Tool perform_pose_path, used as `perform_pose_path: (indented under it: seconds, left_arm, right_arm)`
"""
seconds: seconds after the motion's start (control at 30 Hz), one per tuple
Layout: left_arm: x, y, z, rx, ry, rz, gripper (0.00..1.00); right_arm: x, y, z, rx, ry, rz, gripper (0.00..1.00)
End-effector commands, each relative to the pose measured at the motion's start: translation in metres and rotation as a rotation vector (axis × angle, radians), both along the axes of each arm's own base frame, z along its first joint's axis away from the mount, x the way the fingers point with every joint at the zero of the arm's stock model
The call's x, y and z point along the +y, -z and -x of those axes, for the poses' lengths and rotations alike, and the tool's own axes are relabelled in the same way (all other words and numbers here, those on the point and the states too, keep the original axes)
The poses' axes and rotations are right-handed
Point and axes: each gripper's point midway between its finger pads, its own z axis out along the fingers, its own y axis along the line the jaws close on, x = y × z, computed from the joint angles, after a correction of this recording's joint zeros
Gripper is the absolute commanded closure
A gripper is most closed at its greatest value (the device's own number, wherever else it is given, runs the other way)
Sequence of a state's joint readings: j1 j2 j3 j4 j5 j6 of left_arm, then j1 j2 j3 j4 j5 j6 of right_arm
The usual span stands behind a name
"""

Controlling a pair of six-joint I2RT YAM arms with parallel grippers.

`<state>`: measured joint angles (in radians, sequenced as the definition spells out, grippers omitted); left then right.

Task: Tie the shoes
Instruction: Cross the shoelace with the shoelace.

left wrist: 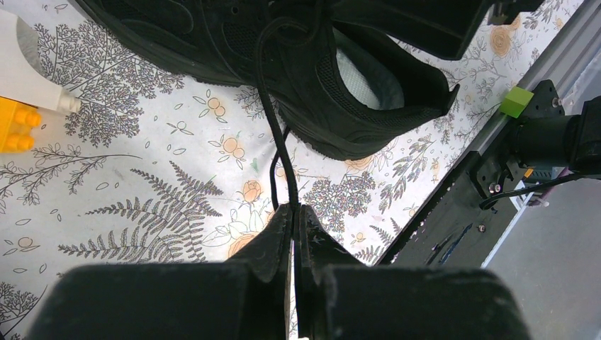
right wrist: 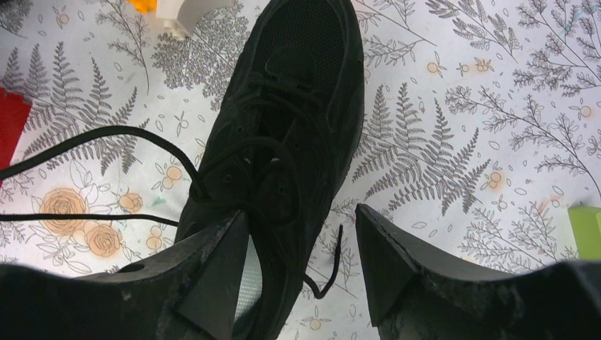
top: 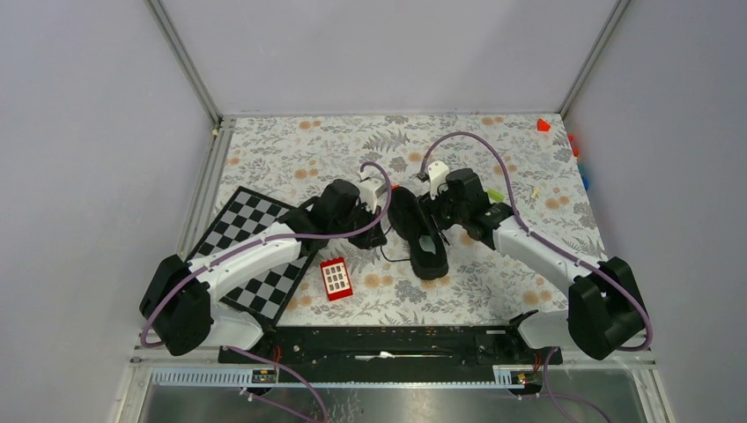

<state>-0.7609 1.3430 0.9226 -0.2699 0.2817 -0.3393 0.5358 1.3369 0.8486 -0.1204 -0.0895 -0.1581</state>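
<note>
Plain grey walls (top: 88,106), floral tabletop (top: 493,291), aluminium frame (top: 183,62)

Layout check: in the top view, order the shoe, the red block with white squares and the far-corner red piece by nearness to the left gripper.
From the left gripper, shut on the lace:
1. shoe, just to its right.
2. red block, nearer the bases, slightly left.
3. red piece, far right corner.

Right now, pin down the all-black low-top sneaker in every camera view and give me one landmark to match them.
Top external: all-black low-top sneaker at centre, toe up the picture, heel down.
Left wrist: sneaker across the top, heel opening at right.
Right wrist: sneaker at centre, toe up, heel at the bottom edge.
Shared landmark: its pale grey insole.
</note>
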Motion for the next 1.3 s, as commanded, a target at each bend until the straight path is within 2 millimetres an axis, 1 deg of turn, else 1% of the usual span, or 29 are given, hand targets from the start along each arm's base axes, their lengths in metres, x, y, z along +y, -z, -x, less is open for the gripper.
perform_pose_path:
  seconds: [0.0,0.17,0.37,0.53,0.67,0.83,0.9,0.97,1.03,1.13,1.27]
  left_arm:
    - [-0.001,-0.020,-0.007,-0.067,-0.005,0.039,1.00]
    - [0.000,-0.020,-0.006,-0.070,-0.004,0.037,1.00]
    - [0.001,-0.018,-0.005,-0.067,-0.002,0.034,1.00]
    - [-0.001,-0.019,-0.006,-0.070,0.001,0.036,1.00]
    - [0.000,-0.018,-0.006,-0.070,0.002,0.031,1.00]
    - [0.001,-0.016,-0.005,-0.066,0.002,0.027,1.00]
    - [0.001,-0.016,-0.005,-0.065,0.004,0.028,1.00]
    - [0.001,-0.016,-0.005,-0.065,0.003,0.028,1.00]
    - [0.001,-0.016,-0.004,-0.065,0.003,0.028,1.00]
    - [0.002,-0.017,-0.004,-0.067,0.003,0.030,1.00]
    - [0.002,-0.016,-0.003,-0.066,0.003,0.027,1.00]
  right_arm:
    - [0.013,-0.028,-0.028,-0.078,0.045,-0.083,0.36]
    - [0.017,-0.031,-0.035,-0.044,0.047,-0.219,0.36]
    - [0.024,-0.032,-0.034,0.020,0.014,-0.320,0.37]
    - [0.028,-0.027,-0.035,0.059,0.002,-0.333,0.37]
    - [0.030,-0.023,-0.030,0.095,-0.012,-0.342,0.37]
    - [0.027,-0.021,-0.025,0.118,-0.009,-0.338,0.37]
    - [0.026,-0.023,-0.023,0.121,-0.006,-0.340,0.37]
    - [0.026,-0.029,-0.022,0.108,-0.013,-0.346,0.36]
    - [0.021,-0.027,-0.015,0.133,-0.008,-0.326,0.34]
    - [0.014,-0.035,-0.012,0.125,-0.006,-0.304,0.33]
    - [0.009,-0.040,-0.010,0.120,-0.019,-0.281,0.32]
